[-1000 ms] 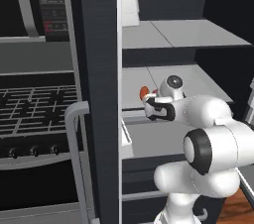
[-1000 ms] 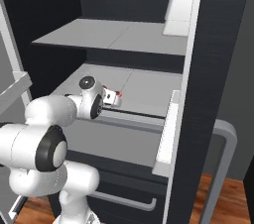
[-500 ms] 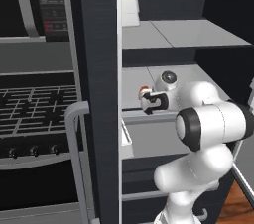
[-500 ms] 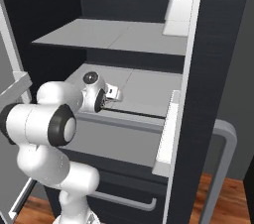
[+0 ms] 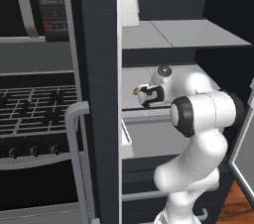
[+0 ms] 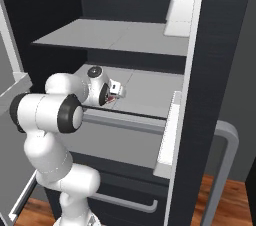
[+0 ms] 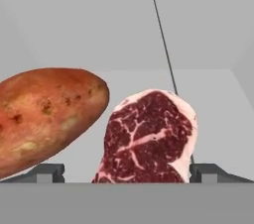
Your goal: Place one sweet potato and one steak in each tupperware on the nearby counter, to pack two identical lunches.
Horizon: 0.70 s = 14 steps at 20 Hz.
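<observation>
The white arm [image 5: 198, 119] reaches into the grey fridge shelf [image 6: 145, 87]; on that shelf the orange-red sweet potato [image 7: 44, 116] lies left of the marbled steak [image 7: 149, 136], close beside it; the gripper [image 7: 126, 173] stands wide open, fingertips [image 7: 47, 172] flanking the steak, holding nothing.

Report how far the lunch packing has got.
Nothing looks packed yet. The open gripper is reaching onto the fridge shelf, straddling a steak with a sweet potato beside it; neither is gripped. Left to do: grasping, carrying and filling both containers.
</observation>
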Motion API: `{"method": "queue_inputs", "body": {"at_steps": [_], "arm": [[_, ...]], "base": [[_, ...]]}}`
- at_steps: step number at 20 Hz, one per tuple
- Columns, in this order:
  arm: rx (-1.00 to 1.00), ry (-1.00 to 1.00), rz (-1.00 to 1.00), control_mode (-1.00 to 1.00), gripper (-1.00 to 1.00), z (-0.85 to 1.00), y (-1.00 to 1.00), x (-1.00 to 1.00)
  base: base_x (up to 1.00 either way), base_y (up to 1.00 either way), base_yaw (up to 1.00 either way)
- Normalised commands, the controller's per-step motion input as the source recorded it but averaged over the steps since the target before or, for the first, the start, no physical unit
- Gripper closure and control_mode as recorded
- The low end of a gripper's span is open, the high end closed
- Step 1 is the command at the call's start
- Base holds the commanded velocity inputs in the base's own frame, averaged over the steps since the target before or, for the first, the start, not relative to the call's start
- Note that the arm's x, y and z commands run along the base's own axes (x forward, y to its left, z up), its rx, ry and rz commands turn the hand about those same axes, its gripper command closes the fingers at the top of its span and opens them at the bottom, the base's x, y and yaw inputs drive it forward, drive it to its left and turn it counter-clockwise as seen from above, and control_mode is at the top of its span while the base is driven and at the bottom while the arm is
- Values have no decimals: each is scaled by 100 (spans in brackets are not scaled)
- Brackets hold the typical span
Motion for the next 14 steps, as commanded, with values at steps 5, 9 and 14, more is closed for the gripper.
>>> {"method": "queue_inputs", "body": {"at_steps": [5,9,14], "arm": [[0,8,0,-100,-100,-73,0,1],[-1,4,0,-100,-100,-93,0,0],[-1,0,0,-100,-100,-100,-1,-6]], "base": [[0,0,0],[0,0,0],[0,0,0]]}}
